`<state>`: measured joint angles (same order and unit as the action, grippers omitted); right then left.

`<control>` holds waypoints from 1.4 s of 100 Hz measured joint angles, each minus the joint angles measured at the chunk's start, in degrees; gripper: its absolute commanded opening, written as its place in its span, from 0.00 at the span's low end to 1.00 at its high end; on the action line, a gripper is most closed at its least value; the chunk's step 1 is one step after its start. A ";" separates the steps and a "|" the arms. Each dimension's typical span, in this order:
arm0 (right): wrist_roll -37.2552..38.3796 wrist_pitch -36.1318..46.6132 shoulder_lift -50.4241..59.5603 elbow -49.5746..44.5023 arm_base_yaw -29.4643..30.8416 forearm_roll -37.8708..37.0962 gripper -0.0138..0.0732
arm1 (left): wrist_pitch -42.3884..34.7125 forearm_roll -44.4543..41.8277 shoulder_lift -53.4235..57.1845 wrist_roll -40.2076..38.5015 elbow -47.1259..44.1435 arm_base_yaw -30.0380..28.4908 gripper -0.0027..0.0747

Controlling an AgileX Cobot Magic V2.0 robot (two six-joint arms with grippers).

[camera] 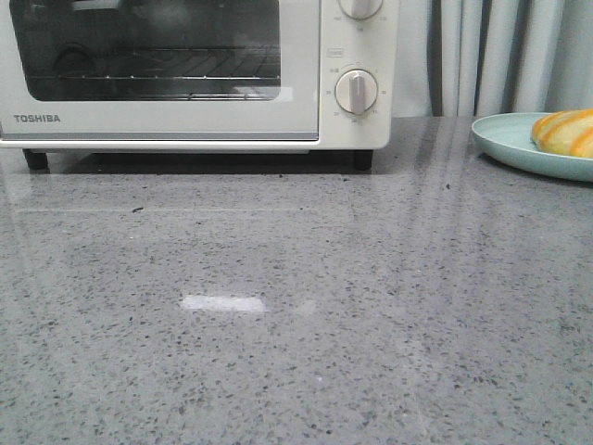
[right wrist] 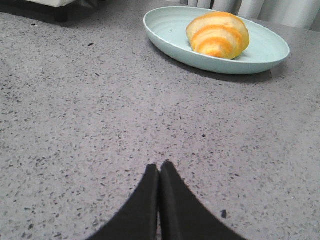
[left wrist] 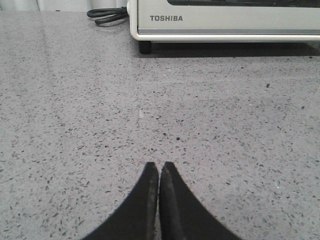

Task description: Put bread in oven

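The off-white TOSHIBA oven (camera: 185, 74) stands at the back left of the grey table, its glass door shut; its lower edge also shows in the left wrist view (left wrist: 225, 22). The golden-orange striped bread (camera: 567, 132) lies on a pale blue plate (camera: 505, 139) at the far right; it also shows in the right wrist view (right wrist: 218, 34). My left gripper (left wrist: 159, 166) is shut and empty over bare table, well short of the oven. My right gripper (right wrist: 159, 165) is shut and empty, well short of the plate (right wrist: 165, 30). Neither gripper shows in the front view.
Two round dial knobs (camera: 356, 92) sit on the oven's right panel. A black power cord (left wrist: 106, 15) lies coiled beside the oven's left end. Grey curtains (camera: 491, 56) hang behind the table. The speckled grey tabletop (camera: 296, 306) spreads in front of the oven.
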<state>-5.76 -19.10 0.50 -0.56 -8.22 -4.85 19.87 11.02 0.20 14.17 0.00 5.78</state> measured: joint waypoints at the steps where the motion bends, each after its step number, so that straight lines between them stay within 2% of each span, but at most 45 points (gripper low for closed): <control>1: 0.00 0.00 0.00 0.00 0.00 0.00 0.10 | 0.00 0.00 0.00 0.00 0.00 0.00 0.01; 72: 0.00 0.00 0.00 0.00 0.00 0.00 0.10 | 0.00 0.00 0.00 0.00 0.00 0.00 0.01; 85: 0.00 1.10 0.00 0.00 0.00 -4.35 0.10 | 0.00 0.00 0.00 0.00 0.00 0.00 0.01; 99: 0.00 7.02 0.00 0.00 0.00 -7.64 0.10 | 0.00 0.00 0.00 0.00 0.00 0.00 0.01; 110: 0.00 15.74 0.00 0.00 0.00 -7.60 0.10 | -0.49 0.95 0.00 0.00 0.00 0.00 0.01; 121: 2.22 22.71 0.00 0.00 0.00 0.15 0.10 | -2.60 10.86 0.00 -0.11 0.00 0.00 0.01; 129: 4.15 24.30 0.00 0.00 0.00 8.88 0.10 | -4.42 21.72 0.00 -0.17 0.00 0.00 0.01; 140: 4.76 25.55 0.00 0.00 0.00 19.49 0.10 | -6.69 30.08 0.00 -0.39 0.00 0.00 0.01</control>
<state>-1.00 6.45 0.50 -0.56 -8.22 14.64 13.18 41.10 0.20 13.79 0.00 5.78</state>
